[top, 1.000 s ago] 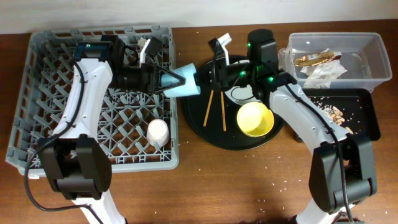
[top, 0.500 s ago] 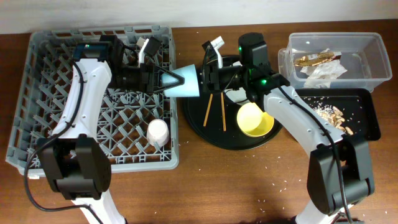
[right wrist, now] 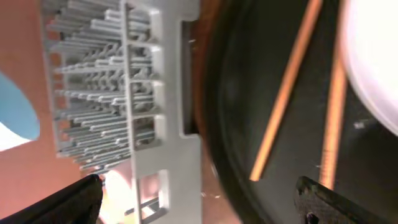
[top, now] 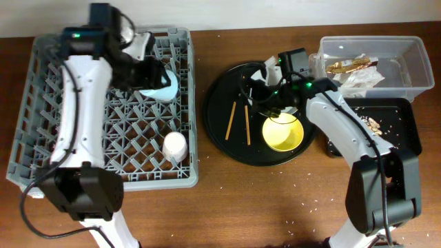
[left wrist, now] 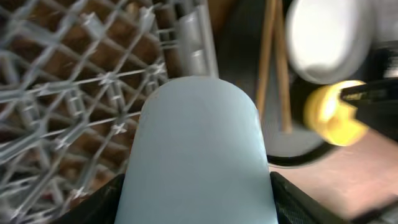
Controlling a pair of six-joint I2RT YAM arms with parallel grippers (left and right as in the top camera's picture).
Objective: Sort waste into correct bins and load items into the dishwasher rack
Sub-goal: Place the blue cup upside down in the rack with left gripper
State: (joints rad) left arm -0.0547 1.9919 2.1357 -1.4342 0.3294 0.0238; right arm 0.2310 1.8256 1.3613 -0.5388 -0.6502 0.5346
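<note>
My left gripper [top: 149, 73] is shut on the small light-blue cup [top: 164, 88] and holds it over the back right part of the grey dishwasher rack [top: 103, 180]. In the left wrist view the cup [left wrist: 199, 149] fills the space between both fingers. A pink-white cup [top: 175, 145] stands in the rack. My right gripper [top: 256, 86] hangs open and empty over the round black tray, near two chopsticks [top: 247, 124] and the yellow bowl [top: 282, 133]. The white plate [right wrist: 373, 62] shows at the right wrist view's edge. A wrapper [top: 351, 65] and napkin [top: 360, 80] lie in the clear tub [top: 406, 48].
The round black tray [top: 219, 103] sits between the rack and the bins. A shallow black rectangular tray [top: 403, 138] at the right holds food scraps [top: 373, 125]. Crumbs are scattered on the brown table near the front.
My right gripper opened and let go of the light-blue cup, then drew back right over the round tray. My left arm carried the cup left, to above the rack.
</note>
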